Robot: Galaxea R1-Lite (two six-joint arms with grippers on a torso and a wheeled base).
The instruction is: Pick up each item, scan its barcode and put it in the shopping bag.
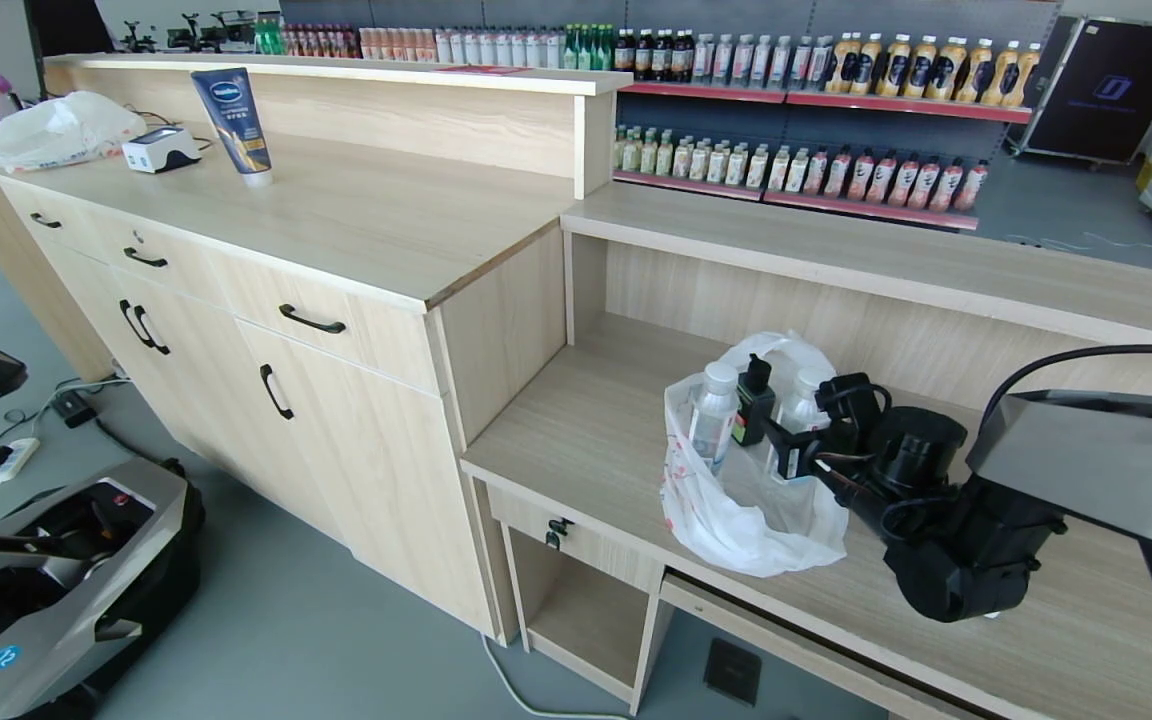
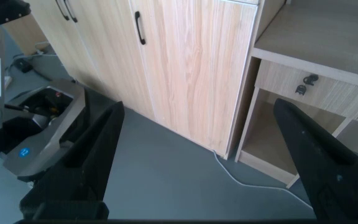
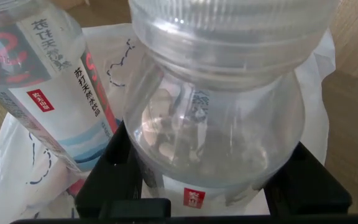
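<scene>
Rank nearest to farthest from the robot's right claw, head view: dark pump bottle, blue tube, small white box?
1. Dark pump bottle, in the bag beside the right gripper.
2. Blue plastic tube, upright on the high counter.
3. Small white box, farther left.

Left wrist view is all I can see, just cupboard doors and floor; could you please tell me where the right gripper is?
Observer: The right gripper is at the shopping bag on the lower counter.
Operator: Is it holding anything?
Observer: Yes, its fingers flank a clear bottle inside the bag.
Operator: What else is in there?
Observer: A second clear bottle and a dark pump bottle stand in it.
</scene>
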